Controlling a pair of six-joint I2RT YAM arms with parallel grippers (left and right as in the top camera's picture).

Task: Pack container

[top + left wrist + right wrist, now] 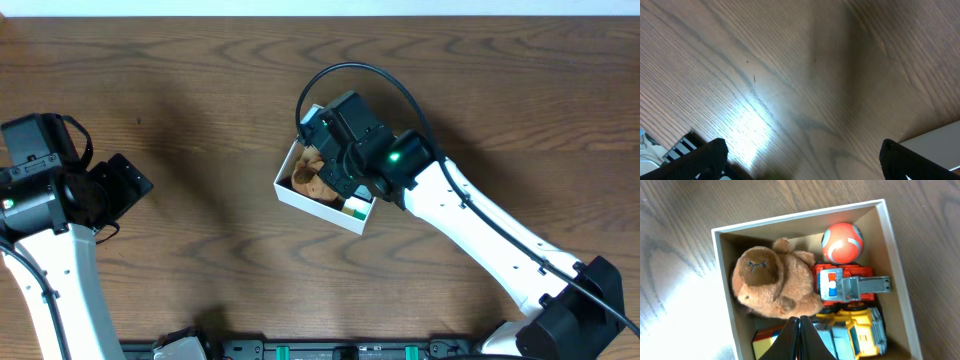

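Several toys in container (plush largest); right jaws pressed together above; left jaws spread wide over table

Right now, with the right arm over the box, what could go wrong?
1. The shut right fingers hover above the plush toy; dipping down and pulling away could snag its fur and drag it out.
2. The container is crowded with toys, so pushing down could slide it across the table.
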